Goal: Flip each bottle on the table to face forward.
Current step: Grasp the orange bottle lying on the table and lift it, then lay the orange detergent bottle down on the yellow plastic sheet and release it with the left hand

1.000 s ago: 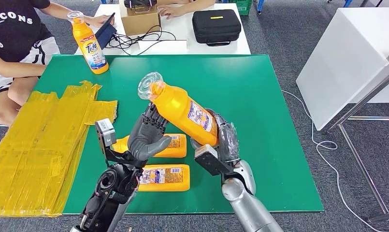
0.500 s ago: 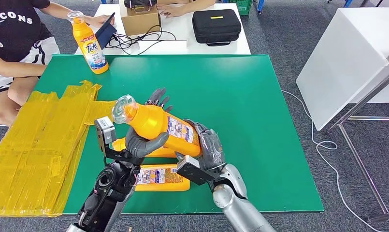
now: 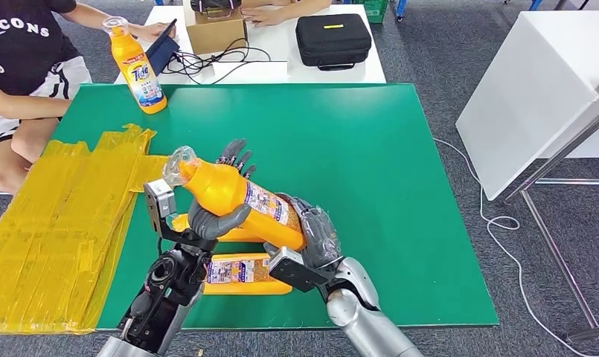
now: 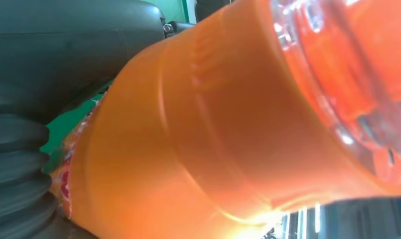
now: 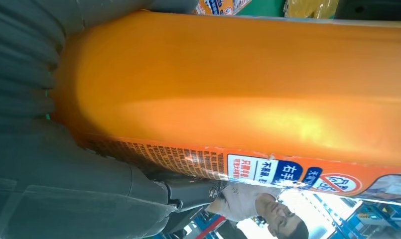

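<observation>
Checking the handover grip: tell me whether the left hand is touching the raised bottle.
Touching: in the head view the left hand cradles the raised bottle from beneath.

Yellow sheeting, black case — cardboard box, seated person

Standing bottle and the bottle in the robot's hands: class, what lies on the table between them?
In the head view, only bare green table separates the standing bottle from the held bottle.

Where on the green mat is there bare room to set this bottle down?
Free: the mat's whole right half, and its centre behind the held bottle as far as the standing bottle. Crowded: the near-left, with two lying bottles under both hands and yellow sheeting alongside.
</observation>
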